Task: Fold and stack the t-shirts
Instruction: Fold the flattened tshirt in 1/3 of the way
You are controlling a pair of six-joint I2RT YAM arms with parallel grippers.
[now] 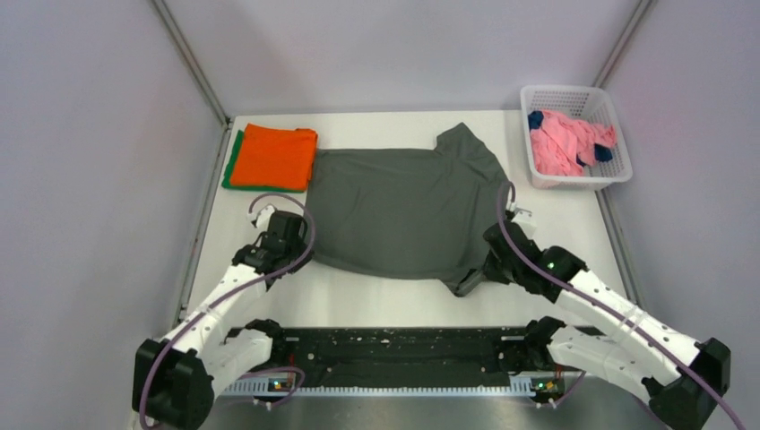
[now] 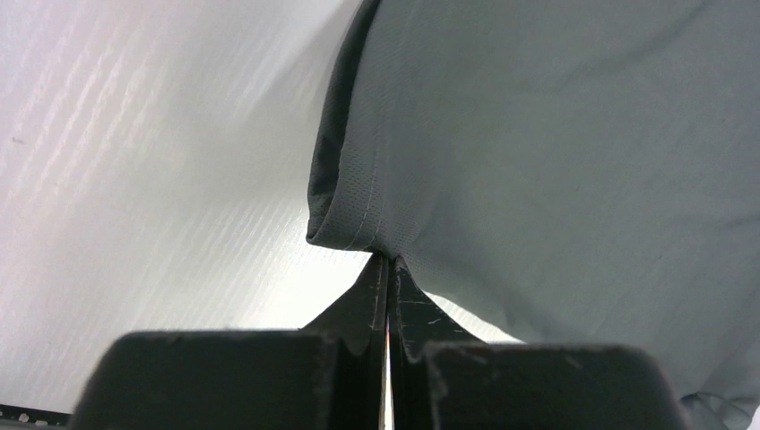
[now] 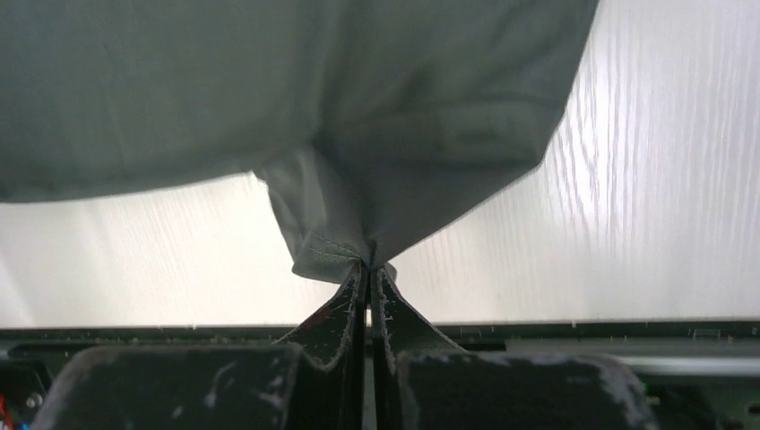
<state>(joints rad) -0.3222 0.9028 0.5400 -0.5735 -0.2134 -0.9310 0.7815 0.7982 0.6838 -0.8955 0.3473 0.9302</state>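
Note:
The dark olive-grey t-shirt [image 1: 403, 206] lies spread over the middle of the table. My left gripper [image 1: 303, 242] is shut on its near left hem corner [image 2: 345, 228]. My right gripper [image 1: 475, 279] is shut on its near right sleeve corner [image 3: 336, 255]. Both corners are lifted a little off the table. A folded orange t-shirt [image 1: 280, 154] lies on a folded green one [image 1: 230, 166] at the far left. A pink t-shirt [image 1: 565, 143] and a navy blue one [image 1: 536, 119] sit crumpled in the basket.
The white lattice basket [image 1: 618, 170] stands at the far right corner. A black rail [image 1: 385, 354] runs along the near edge between the arm bases. Grey walls close in the table on three sides.

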